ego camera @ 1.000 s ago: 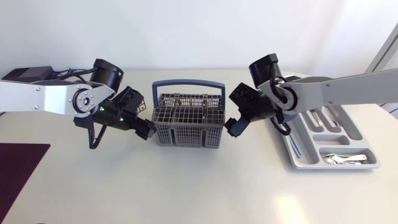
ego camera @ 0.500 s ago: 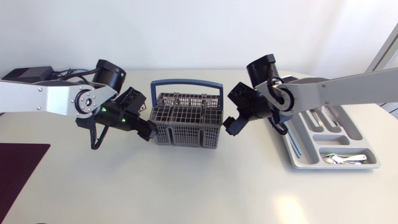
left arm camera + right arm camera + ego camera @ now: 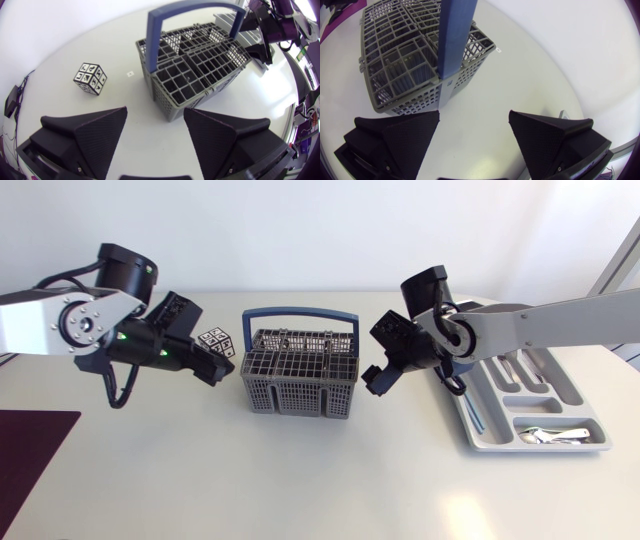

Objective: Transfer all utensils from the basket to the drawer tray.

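Head view looks down over the white tabletop [image 3: 300,480]. Both wrist views face the blue-handled grey plastic lattice basket [image 3: 300,395] closely, seemingly from opposite ends; all views share it.

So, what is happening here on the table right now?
Two robot arms flank a grey basket. The left gripper and the right gripper are both open and hold nothing. The basket compartments that show look empty. Some utensils lie in the tray. A small patterned cube stands near the left gripper.

Left tool [image 3: 224,370] has pulled back from basket [image 3: 300,396].
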Robot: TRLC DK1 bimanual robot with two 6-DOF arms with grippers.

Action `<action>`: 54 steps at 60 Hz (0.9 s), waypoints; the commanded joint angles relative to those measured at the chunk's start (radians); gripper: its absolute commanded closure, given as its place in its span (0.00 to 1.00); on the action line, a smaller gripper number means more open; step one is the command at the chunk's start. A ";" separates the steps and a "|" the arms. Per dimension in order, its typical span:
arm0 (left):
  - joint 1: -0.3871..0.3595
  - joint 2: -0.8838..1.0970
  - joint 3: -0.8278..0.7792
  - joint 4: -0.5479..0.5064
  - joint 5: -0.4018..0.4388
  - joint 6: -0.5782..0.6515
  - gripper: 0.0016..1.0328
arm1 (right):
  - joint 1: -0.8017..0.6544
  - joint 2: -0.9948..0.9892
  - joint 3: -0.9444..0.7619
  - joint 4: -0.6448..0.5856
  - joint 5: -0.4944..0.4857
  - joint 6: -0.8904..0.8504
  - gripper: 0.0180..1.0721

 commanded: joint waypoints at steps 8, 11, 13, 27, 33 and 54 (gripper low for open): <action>0.040 0.088 0.037 0.015 0.006 0.029 0.47 | 0.012 0.002 -0.012 0.002 0.006 0.006 0.05; 0.038 0.135 0.053 0.031 0.006 0.029 0.53 | 0.018 0.000 -0.009 0.002 0.007 0.011 0.05; 0.035 0.166 0.066 0.034 0.006 0.028 0.55 | 0.023 0.000 -0.009 0.002 0.007 0.014 0.05; -0.032 0.282 0.116 0.049 -0.001 0.023 0.55 | 0.035 -0.006 -0.003 -0.002 0.021 0.023 0.05; -0.061 0.279 0.113 0.051 -0.001 0.020 0.55 | 0.034 -0.003 0.007 -0.002 0.023 0.021 0.05; -0.069 0.258 0.089 0.051 -0.003 0.017 0.55 | 0.035 0.022 0.030 -0.009 0.041 0.029 0.05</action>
